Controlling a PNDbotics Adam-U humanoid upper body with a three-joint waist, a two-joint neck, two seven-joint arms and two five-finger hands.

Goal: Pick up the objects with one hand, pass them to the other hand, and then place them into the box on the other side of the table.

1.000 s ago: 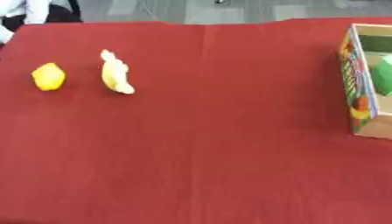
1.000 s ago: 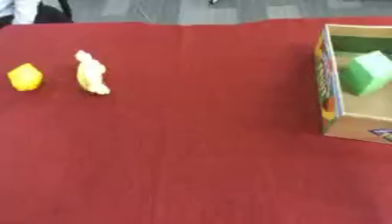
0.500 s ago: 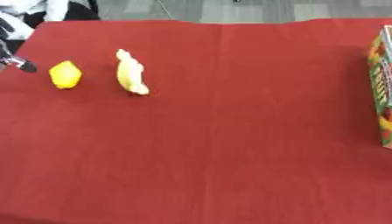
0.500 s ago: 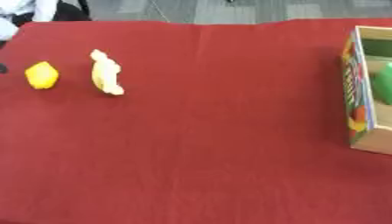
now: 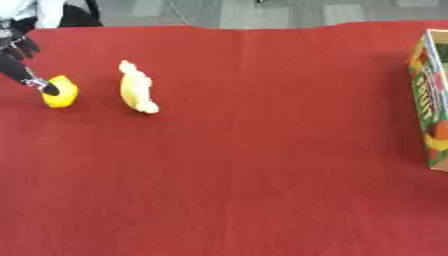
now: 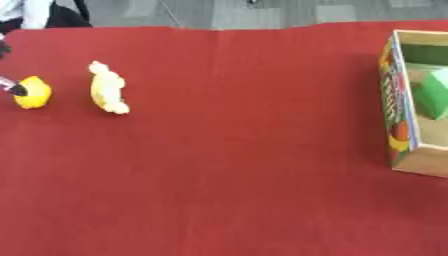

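Left hand (image 5: 19, 62) at the far left edge, one straightened fingertip (image 5: 50, 90) touching the yellow lemon-like object (image 5: 61, 92), nothing grasped yet; pale knobbly piece (image 5: 137, 89) just right of it, box (image 6: 411, 107) far across, right hand unseen

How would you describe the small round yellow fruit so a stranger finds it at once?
Start at the red table and go to its left edge, far from the box. Two yellow things lie there; the fruit is the outer, rounder, deeper yellow one, with the left hand touching it, beside a longer, paler, knobbly one.
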